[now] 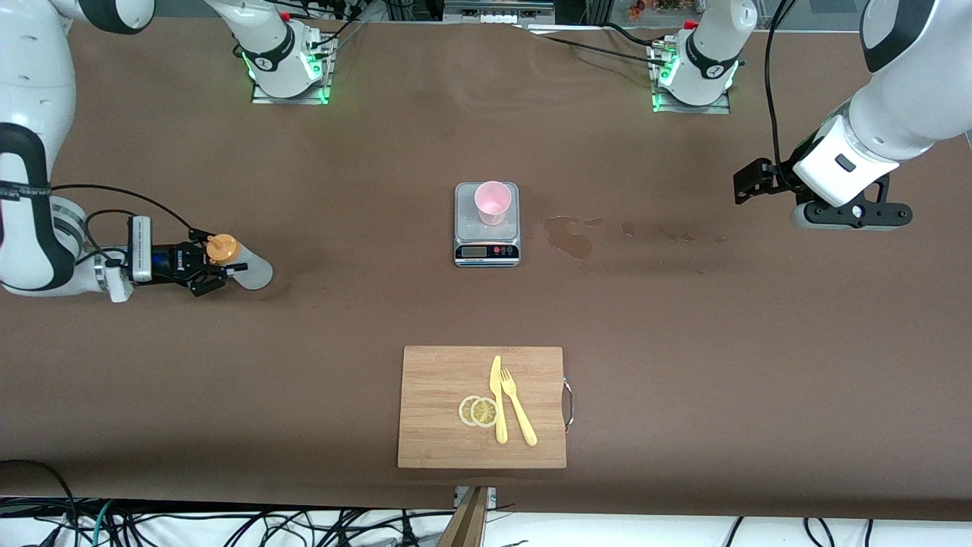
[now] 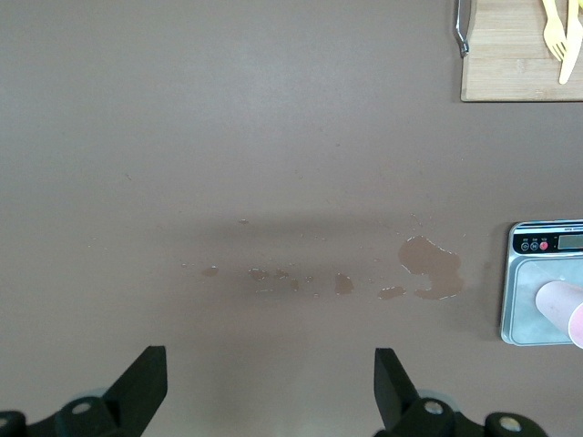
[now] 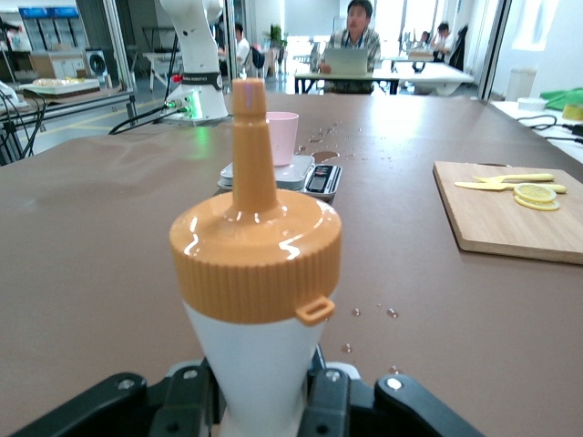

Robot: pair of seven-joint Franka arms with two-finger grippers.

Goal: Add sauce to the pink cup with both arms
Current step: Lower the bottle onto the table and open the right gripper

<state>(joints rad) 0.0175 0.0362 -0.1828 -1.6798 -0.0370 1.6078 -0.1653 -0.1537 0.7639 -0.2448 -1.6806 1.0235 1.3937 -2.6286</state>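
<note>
The sauce bottle [image 1: 254,272], whitish with an orange nozzle cap [image 3: 255,259], stands upright in my right gripper [image 1: 216,264], which is shut on its body near the right arm's end of the table. On a grey scale [image 1: 487,228] at the table's middle sits the pink cup [image 1: 492,201], upright; it also shows in the right wrist view as the cup [image 3: 282,137] past the nozzle. My left gripper [image 1: 752,184] hangs open and empty over bare table toward the left arm's end, its fingers [image 2: 146,378] wide apart. The cup [image 2: 565,305] shows at the edge of that view.
A wooden cutting board [image 1: 433,395] lies nearer the front camera than the scale, carrying lemon slices [image 1: 478,411], a yellow knife [image 1: 497,395] and a fork [image 1: 518,414]. Wet stains [image 1: 569,235] mark the table beside the scale, toward the left arm's end.
</note>
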